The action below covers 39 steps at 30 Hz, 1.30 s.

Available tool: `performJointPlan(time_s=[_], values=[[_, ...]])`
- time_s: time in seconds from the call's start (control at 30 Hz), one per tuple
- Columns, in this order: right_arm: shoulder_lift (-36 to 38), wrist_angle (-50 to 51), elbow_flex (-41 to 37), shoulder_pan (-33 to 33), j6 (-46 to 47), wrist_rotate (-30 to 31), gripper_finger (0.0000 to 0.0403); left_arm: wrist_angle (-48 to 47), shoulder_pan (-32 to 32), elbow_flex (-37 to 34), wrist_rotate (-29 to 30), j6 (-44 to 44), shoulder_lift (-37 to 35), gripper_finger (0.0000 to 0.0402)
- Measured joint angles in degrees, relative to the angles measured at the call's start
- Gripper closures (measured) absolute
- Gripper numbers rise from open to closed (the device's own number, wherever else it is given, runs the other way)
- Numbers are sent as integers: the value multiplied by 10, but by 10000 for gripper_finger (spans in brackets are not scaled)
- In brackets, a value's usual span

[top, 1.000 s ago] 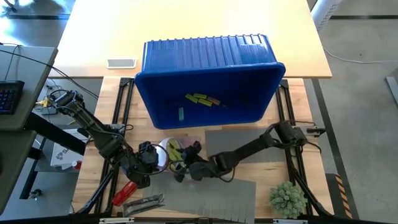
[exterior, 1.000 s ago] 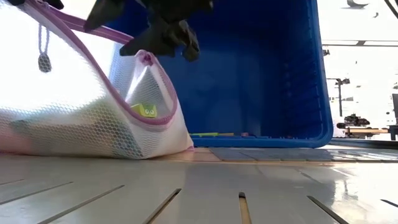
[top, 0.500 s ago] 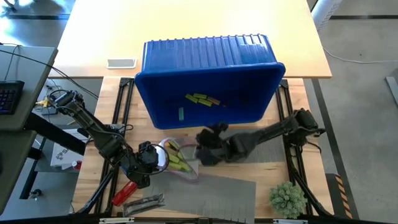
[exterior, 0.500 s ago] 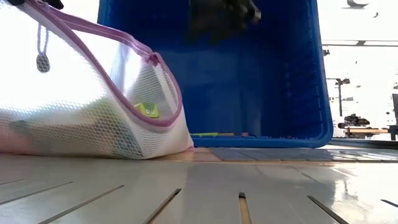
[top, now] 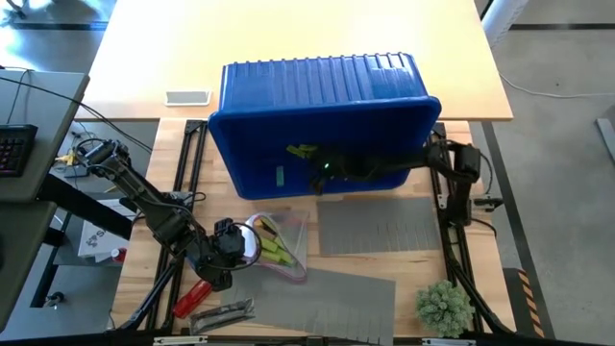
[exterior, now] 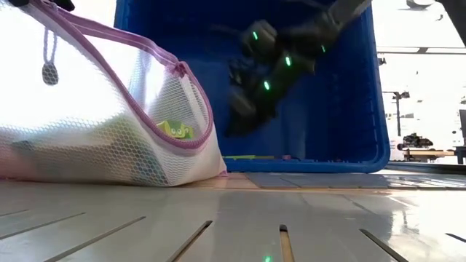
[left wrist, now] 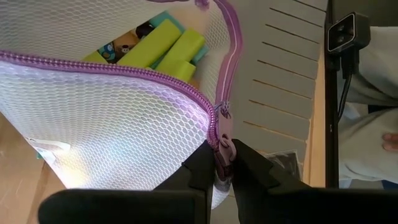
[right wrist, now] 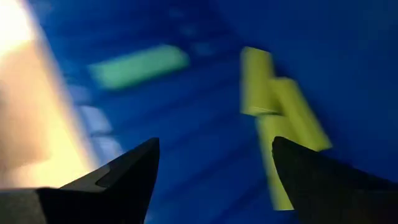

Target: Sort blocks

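Right gripper is hanging wide open, empty, over my bin's lime blocks; left gripper is pinching the mesh bag's zipper.

Blue bin, mesh bag, red tool, grey mats, plant.

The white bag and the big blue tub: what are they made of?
The bag looks like soft white synthetic mesh, judging by its honeycomb holes, edged with a purple zipper. The tub looks like moulded plastic: smooth, slightly glossy, with a ribbed outer wall.
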<state>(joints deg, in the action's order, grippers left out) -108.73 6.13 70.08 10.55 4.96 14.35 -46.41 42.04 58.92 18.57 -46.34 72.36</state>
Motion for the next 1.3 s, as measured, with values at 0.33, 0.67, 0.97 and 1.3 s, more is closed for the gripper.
performJointPlan(time_s=[0.33, 0.67, 0.97, 1.3], values=[[0, -106, -128, 126, 3, -15, 107, 0, 0, 0, 0, 0, 0, 378], [-18, -138, -138, 157, 12, -128, 107, 0, 0, 0, 0, 0, 0, 378], [-24, -158, -138, 150, 16, -140, 163, 0, 0, 0, 0, 0, 0, 378], [-23, -166, -138, 110, -4, -98, 317, 0, 0, 0, 0, 0, 0, 378]])
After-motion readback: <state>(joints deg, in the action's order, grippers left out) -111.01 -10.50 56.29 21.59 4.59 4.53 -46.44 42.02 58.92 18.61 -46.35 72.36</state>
